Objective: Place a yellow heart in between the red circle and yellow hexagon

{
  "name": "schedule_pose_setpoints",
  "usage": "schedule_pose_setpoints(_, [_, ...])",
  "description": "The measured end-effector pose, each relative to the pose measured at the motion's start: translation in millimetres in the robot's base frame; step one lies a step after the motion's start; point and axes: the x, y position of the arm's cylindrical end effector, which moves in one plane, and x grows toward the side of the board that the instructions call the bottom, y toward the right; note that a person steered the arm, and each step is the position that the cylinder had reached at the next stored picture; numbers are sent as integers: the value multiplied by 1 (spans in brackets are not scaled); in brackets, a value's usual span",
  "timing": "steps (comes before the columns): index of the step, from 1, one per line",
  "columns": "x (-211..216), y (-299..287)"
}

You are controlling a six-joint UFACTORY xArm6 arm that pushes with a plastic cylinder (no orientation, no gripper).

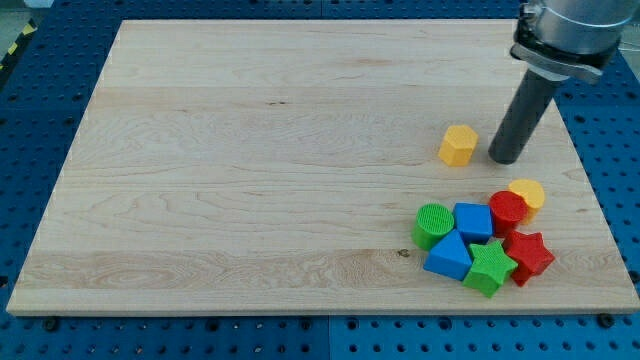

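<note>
On the wooden table (pixel 250 150), the yellow hexagon (pixel 458 145) sits far right, with my tip (pixel 505 158) just right of it. Nearer, the red circle (pixel 507 209) touches the yellow heart (pixel 529 193), amid 5 other blocks. No fingers exist.
</note>
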Motion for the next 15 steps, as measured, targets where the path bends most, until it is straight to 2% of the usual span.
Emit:
schedule_pose_setpoints(1, [15, 29])
schedule_pose_setpoints(2, [44, 81])
schedule_pose_setpoints(3, [79, 103])
schedule_pose_setpoints(4, [117, 91])
schedule_pose_setpoints(5, [125, 91])
schedule_pose_setpoints(9, [125, 36])
schedule_pose_setpoints(13, [57, -2])
schedule_pose_setpoints(15, [59, -4])
